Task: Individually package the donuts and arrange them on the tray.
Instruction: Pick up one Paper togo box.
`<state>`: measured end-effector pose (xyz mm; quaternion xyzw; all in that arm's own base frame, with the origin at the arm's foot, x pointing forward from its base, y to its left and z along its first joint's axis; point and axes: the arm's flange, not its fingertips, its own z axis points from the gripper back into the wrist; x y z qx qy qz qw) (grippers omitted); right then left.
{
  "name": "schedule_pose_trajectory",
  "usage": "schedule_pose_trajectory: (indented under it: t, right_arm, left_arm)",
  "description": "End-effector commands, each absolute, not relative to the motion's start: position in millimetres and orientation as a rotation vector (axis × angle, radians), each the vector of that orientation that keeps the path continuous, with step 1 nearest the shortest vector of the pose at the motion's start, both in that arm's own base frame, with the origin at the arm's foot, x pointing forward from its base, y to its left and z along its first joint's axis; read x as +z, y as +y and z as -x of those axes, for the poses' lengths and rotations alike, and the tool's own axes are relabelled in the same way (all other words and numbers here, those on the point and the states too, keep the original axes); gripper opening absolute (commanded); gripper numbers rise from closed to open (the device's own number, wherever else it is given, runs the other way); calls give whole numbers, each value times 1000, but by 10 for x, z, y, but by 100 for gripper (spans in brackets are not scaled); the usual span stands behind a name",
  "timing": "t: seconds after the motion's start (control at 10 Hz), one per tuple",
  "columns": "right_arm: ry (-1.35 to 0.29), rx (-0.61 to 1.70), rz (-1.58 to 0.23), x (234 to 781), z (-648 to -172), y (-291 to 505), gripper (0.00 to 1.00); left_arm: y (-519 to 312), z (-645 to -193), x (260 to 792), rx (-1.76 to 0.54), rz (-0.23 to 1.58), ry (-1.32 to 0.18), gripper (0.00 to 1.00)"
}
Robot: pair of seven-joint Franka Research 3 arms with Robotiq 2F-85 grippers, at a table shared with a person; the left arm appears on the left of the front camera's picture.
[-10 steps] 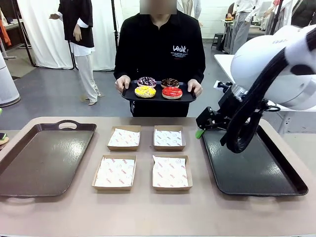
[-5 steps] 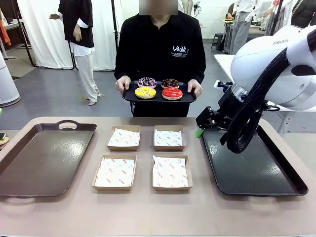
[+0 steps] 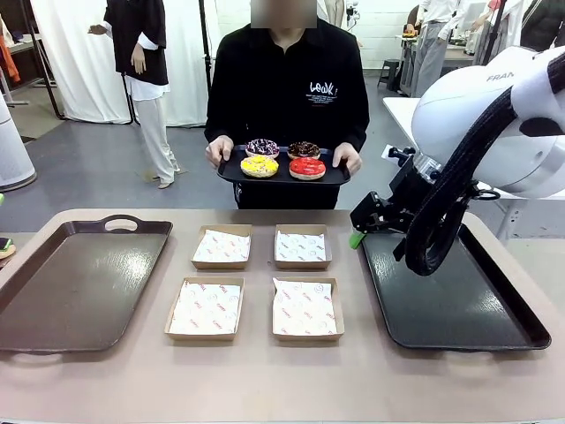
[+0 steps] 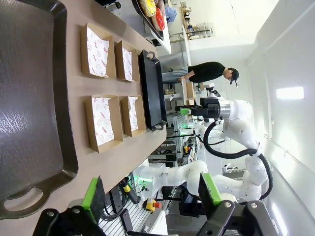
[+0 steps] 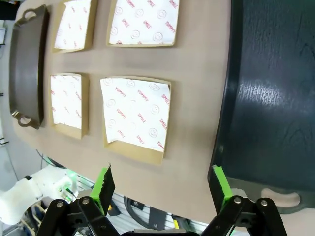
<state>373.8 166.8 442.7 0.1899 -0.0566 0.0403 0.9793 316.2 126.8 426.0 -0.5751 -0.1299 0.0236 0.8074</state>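
**Donuts on the person's tray; both claws wide and empty**

At the left of the front view, a brown tray (image 3: 79, 283) lies on the table. In the centre are four paper-lined boxes (image 3: 205, 309). At upper centre a person holds a small black tray (image 3: 231, 170) carrying the donuts (image 3: 259, 164). At the right lies a dark tray (image 3: 459, 300). In the wrist views, the left gripper (image 4: 151, 192) and the right gripper (image 5: 162, 186) have their jaws fully spread and hold nothing.

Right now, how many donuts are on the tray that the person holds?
4, all on the black tray the person holds: yellow donut near left, red donut near right, sprinkled purple-brown donut far left, chocolate donut far right. None seems hidden.
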Motion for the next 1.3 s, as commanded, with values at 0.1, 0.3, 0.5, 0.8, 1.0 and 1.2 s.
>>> schedule_pose_trajectory:
  t: [0.1,0.3,0.5,0.8,1.0,1.2]
  right_arm:
    - [-82,-53,-222,4307,-3751,2042,100]
    - [-73,-73,-129,4212,-3769,2270,100]
    - [-68,-119,-19,4017,-3826,2517,100]
    - [-42,-107,11,3733,-3914,2640,100]
    - [-31,-46,-8,3509,-3915,2665,100]
    - [-15,3,-14,3358,-3891,2671,100]
  left_arm:
    - [1270,-3169,4268,61,1235,-293,100]
    - [1270,-3169,4268,61,1235,-293,100]
    - [1270,-3169,4268,61,1235,-293,100]
    - [1270,-3169,4268,61,1235,-293,100]
    - [1270,-3169,4268,61,1235,-293,100]
    - [1270,-3169,4268,61,1235,-293,100]
